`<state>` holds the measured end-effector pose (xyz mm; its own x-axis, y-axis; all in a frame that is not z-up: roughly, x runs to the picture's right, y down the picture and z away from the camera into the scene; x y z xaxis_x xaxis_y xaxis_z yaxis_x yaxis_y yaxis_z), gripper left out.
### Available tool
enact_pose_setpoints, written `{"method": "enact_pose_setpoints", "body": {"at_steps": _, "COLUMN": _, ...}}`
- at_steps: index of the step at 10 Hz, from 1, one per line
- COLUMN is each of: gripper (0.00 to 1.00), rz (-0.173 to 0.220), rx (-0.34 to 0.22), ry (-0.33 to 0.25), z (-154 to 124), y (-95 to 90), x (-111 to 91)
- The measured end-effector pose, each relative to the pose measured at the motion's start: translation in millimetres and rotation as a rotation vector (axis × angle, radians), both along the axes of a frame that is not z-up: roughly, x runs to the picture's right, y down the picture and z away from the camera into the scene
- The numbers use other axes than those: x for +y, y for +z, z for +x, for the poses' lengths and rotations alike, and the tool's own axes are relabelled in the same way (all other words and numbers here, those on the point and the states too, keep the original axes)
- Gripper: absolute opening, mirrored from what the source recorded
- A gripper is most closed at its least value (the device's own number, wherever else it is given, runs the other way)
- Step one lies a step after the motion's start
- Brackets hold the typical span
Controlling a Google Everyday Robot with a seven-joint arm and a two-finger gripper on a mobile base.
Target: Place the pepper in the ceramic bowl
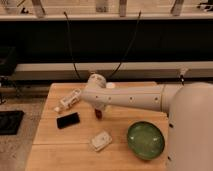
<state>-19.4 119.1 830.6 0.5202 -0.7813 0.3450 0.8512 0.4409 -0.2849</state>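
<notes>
Camera view: tool [98, 109] spread wide, empty, hanging just over pepper [98, 115] on table [52, 142]; ceramic bowl [145, 140] well apart from pepper, nearer the camera.

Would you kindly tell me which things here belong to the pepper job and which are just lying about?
Job: small dark red pepper; wide green ceramic bowl; end effector, open, just above the pepper.
Lying about: black rectangular phone; flat white packet; long white package.
</notes>
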Motion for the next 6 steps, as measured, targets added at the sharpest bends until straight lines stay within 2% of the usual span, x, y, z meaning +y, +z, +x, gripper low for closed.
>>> {"method": "enact_pose_setpoints", "body": {"at_steps": 4, "gripper": 0.8, "rz": 0.003, "rx": -0.028, "ry": -0.023, "z": -4.8, "y": -1.6, "x": -4.1}}
{"method": "enact_pose_setpoints", "body": {"at_steps": 6, "gripper": 0.8, "rz": 0.005, "rx": -0.05, "ry": -0.039, "z": -15.4, "y": 5.4, "x": 0.2}}
